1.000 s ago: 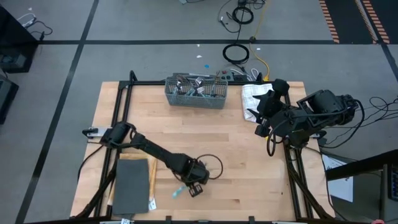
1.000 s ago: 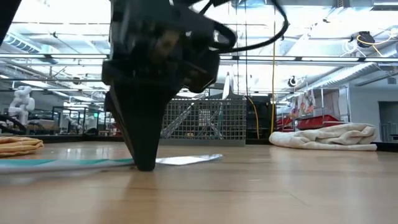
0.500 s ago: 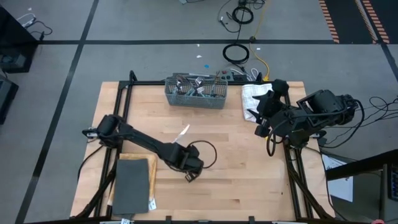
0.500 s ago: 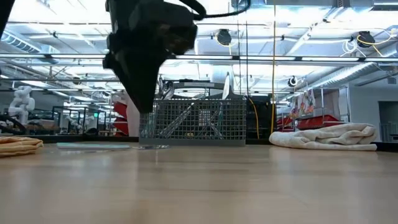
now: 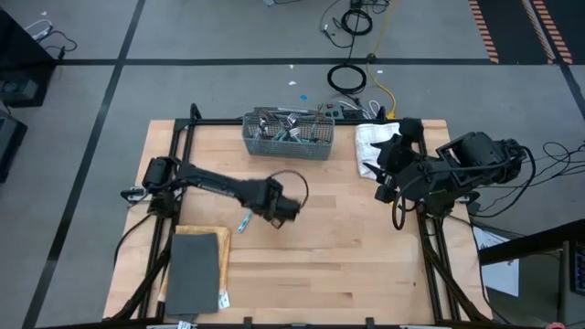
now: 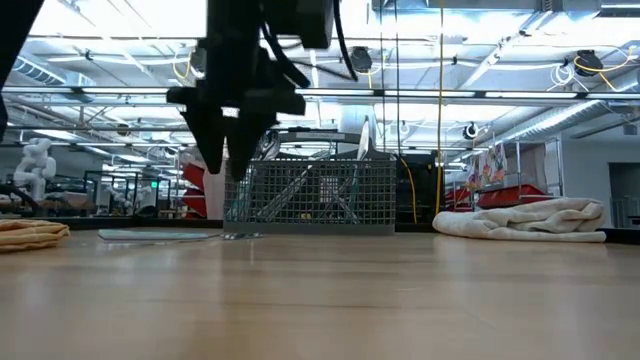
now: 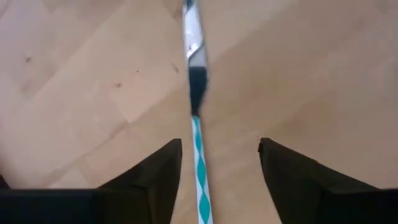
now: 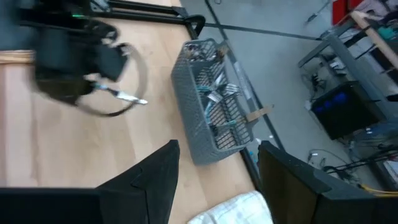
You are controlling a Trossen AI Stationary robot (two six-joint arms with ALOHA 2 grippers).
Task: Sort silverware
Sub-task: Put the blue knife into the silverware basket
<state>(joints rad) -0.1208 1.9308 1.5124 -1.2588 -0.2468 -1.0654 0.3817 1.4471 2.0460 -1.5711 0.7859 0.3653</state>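
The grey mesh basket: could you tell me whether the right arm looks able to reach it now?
Probably yes: the right tool, open, faces the grey mesh basket across bare wood, and the left tool hovers mid-table, clear of that path.

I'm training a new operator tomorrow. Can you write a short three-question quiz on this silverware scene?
1. True or false: the grey mesh basket at the far edge of the wooden table is empty.
2. Where is the blue-and-white-handled utensil with a shiny metal end? A) in the basket. B) in line with the gap between the left gripper's open fingers, touching neither. C) on the towel.
3. Fill in: the right gripper waits, open, at the table's right edge by the white folded ___.

Key: 1 false, it holds silverware; 2 B; 3 towel.
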